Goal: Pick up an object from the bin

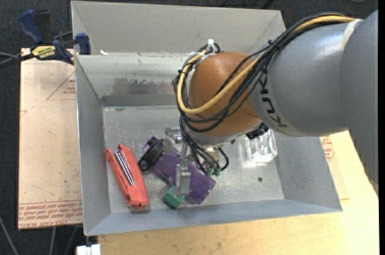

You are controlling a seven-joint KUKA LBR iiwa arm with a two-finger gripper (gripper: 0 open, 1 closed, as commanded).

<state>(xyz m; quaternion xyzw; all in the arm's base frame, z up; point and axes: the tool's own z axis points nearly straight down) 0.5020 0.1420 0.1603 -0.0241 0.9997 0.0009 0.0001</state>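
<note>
— Five loose things on the bin (90,127) floor, by my count from the overhead camera; which one are you over?
— The gripper (183,174) is down on the purple crumpled piece (198,186), mid-floor towards the front; a green bit (172,199) touches its near edge; a black lump (150,153) sits just left; a red flat bar (127,178) lies farther left; a clear box (260,147) lies to the right.
— Closed on it?
— I cannot tell how the jaws stand; the orange cover (219,91) crowds my view. I'd take the purple piece; it lies away from the side walls.
</note>
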